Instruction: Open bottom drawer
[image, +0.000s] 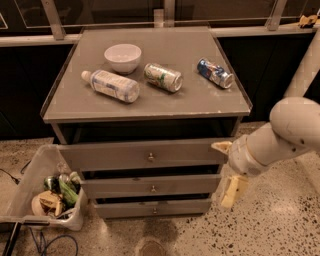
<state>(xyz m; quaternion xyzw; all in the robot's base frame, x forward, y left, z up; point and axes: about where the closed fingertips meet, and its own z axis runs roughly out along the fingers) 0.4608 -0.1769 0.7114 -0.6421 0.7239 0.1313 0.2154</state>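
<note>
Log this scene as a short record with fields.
claw: right of the cabinet, at drawer height
bottom drawer: looks shut, claw not on it
cabinet top: white bowl upright; plastic bottle, green can, blue can lying on their sides
floor, left: plastic bin holding rubbish

High frontal view down onto cabinet (150, 102), fingers (233, 191) lower right

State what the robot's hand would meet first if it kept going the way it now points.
The hand, right of the bottom drawer, points down: probably the speckled floor, though depth is unclear.
</note>
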